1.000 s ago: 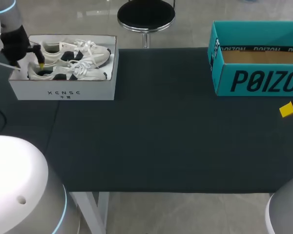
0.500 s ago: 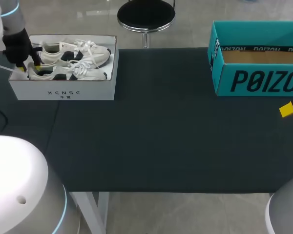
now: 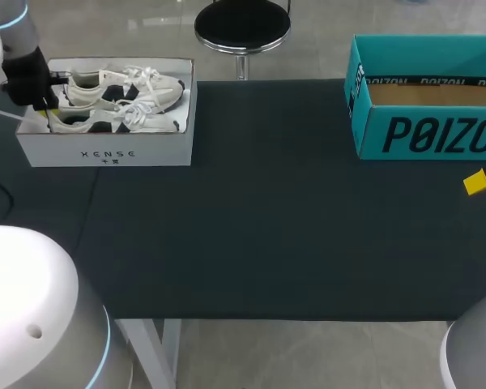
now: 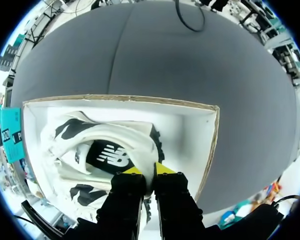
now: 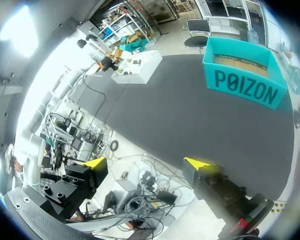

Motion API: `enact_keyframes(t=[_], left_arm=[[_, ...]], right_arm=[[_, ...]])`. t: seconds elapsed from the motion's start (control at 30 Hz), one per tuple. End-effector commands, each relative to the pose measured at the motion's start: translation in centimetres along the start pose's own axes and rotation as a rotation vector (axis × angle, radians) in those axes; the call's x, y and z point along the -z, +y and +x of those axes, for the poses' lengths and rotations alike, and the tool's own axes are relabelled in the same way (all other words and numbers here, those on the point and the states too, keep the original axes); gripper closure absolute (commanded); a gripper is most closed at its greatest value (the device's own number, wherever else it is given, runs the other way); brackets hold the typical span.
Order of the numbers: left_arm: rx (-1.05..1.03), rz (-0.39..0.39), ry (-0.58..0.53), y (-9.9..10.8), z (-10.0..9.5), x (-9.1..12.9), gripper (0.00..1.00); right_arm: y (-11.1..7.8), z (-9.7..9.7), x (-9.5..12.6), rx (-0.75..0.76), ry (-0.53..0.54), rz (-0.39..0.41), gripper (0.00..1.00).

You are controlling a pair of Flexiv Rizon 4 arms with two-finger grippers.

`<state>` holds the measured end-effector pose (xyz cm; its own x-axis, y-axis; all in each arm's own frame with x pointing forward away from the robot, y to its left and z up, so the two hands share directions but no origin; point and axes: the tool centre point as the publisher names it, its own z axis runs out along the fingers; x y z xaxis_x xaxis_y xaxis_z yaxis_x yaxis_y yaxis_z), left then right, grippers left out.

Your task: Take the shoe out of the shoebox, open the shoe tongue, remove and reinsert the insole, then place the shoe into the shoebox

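A white shoebox (image 3: pixel 105 152) stands at the table's far left corner with two white and black shoes lying in it. My left gripper (image 3: pixel 47 109) is down in the box's left end, at the heel of the nearer shoe (image 3: pixel 113 120). In the left wrist view the gripper (image 4: pixel 149 171) stands nearly closed, both yellow tips pinching the heel collar of that shoe (image 4: pixel 115 145) from two sides. The other shoe (image 3: pixel 125 85) lies behind it. My right gripper (image 5: pixel 147 165) hangs open and empty off the table's right side; one yellow fingertip (image 3: pixel 476 182) shows in the head view.
A teal cardboard box (image 3: pixel 425 134), open on top, stands at the far right of the table, also seen as the teal box (image 5: pixel 245 82) ahead of my right gripper. Dark tabletop (image 3: pixel 267 219) stretches between the two boxes.
My left gripper has stayed at the near shoe's heel, and its fingers have closed from wide open onto the heel collar. The right arm has not moved.
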<state>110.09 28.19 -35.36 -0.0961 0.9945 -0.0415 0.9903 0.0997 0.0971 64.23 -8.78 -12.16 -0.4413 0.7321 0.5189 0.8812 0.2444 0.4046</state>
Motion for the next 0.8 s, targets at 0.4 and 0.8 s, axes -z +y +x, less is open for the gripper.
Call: enact_keyframes(t=[0.4, 0.8], left_arm=[[0.003, -0.045, -0.02, 0.0, 0.5, 2.7, 1.0], [0.068, -0.181, -0.078, 2.7, -0.7, 7.7, 1.0]], right_arm=[[-0.6, 0.1, 0.0, -0.001, -0.005, -0.011, 0.0], [-0.6, 0.1, 0.0, -0.001, -0.005, -0.011, 0.0]])
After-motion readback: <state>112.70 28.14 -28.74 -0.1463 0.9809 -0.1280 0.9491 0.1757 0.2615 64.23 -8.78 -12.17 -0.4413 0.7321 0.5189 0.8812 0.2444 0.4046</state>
